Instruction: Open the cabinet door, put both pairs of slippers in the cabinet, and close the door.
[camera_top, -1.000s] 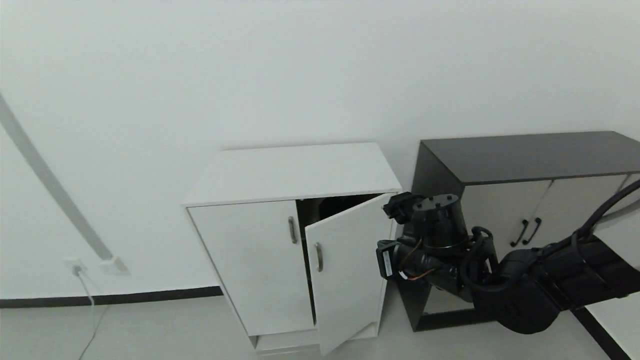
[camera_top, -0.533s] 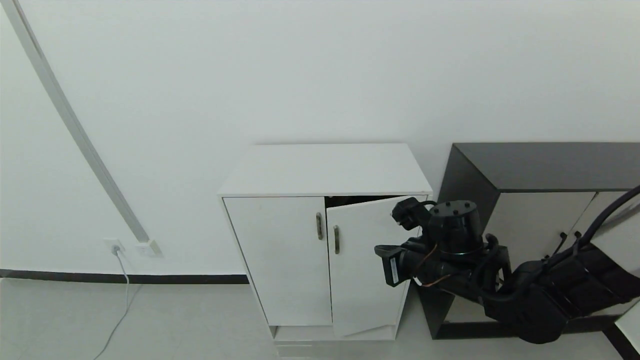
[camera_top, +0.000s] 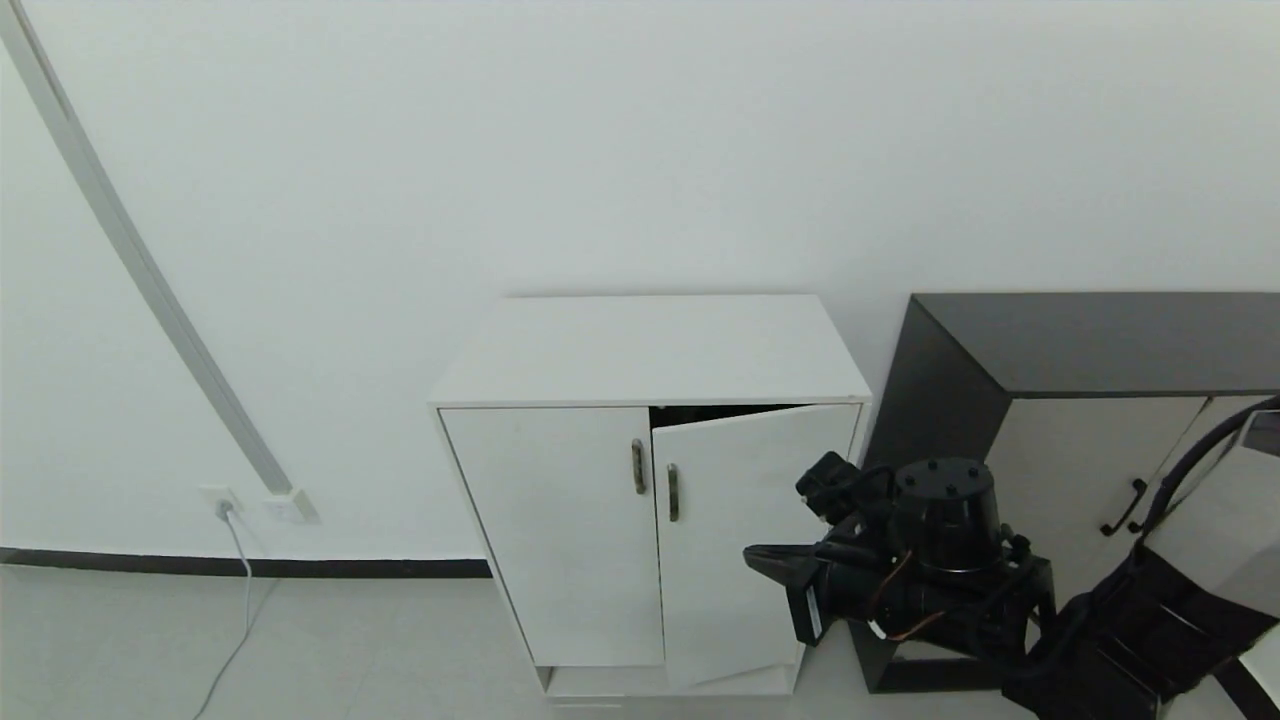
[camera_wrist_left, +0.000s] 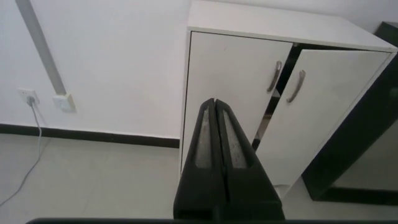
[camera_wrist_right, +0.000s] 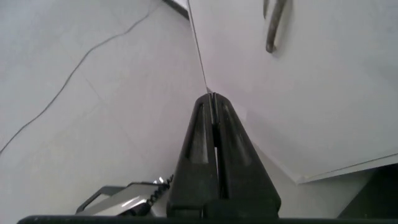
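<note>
The white cabinet (camera_top: 650, 350) stands against the wall with its right-hand door (camera_top: 740, 540) ajar, a dark wedge of interior showing along the top edge. The right tool (camera_top: 760, 558), fingers clenched together on nothing, hangs in front of the lower half of that door.

The right wrist view shows what the head view cannot. There the right tool (camera_wrist_right: 212, 99) has its tip lined up with the bottom left corner of the white cabinet; contact cannot be judged.

In the left wrist view the left tool (camera_wrist_left: 214, 106), likewise clenched and empty, is held well back from the white cabinet (camera_wrist_left: 236, 81), with a wall socket (camera_wrist_left: 28, 96) off to the side.

The inside of the cabinet is too dark to read. A black cabinet (camera_top: 1080, 340) beside it is cut off at the frame edge.
</note>
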